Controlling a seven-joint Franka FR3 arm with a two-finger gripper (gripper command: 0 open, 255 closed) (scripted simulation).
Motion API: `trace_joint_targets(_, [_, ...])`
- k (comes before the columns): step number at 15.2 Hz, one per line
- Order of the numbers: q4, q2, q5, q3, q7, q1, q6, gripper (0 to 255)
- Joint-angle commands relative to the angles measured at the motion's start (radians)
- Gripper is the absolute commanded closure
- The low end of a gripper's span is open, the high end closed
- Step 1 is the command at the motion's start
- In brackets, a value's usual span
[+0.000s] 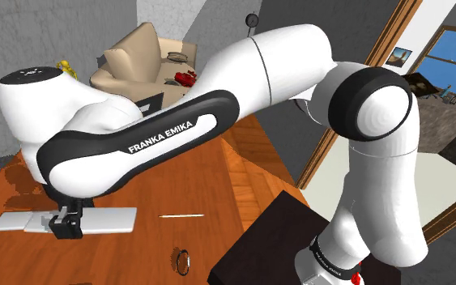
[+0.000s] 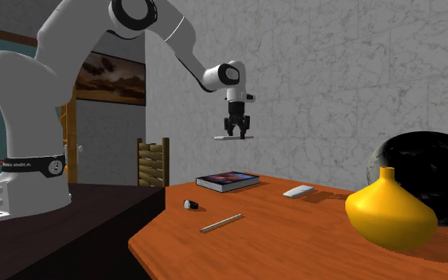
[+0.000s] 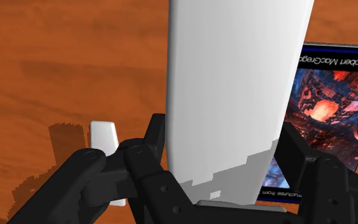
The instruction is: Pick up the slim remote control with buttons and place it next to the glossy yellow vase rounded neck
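My black gripper point(image 2: 235, 132) hangs high above the wooden table point(image 2: 294, 239), shut on the remote control point(image 2: 230, 138), a plain white, slim slab held level. In the wrist view the remote point(image 3: 234, 89) is clasped between my fingers point(image 3: 155, 137) and runs away from the gripper point(image 3: 225, 175). From the shoulder view the remote point(image 1: 96, 219) sticks out to both sides of the gripper point(image 1: 62, 224). The glossy yellow vase point(image 2: 389, 211) stands on the table at the second exterior view's right, well away from the gripper. In the shoulder view it is hidden behind the arm.
Below the gripper lies a book point(image 2: 227, 180) with a dark picture cover. A small white block point(image 2: 298, 191), a thin stick point(image 2: 221, 223) and a small dark ring-like thing point(image 2: 189, 204) also lie on the table. A big black round object point(image 2: 429, 171) stands behind the vase.
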Motion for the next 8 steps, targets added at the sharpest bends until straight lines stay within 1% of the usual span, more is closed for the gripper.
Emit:
trace_joint_targets(1, [-0.014, -0.015, 0.006, -0.002, -0.021, -0.019, 0.0, 255])
trace_joint_targets(8, [-0.099, -0.074, 0.034, -0.028, -0.169, -0.142, 0.035, 255])
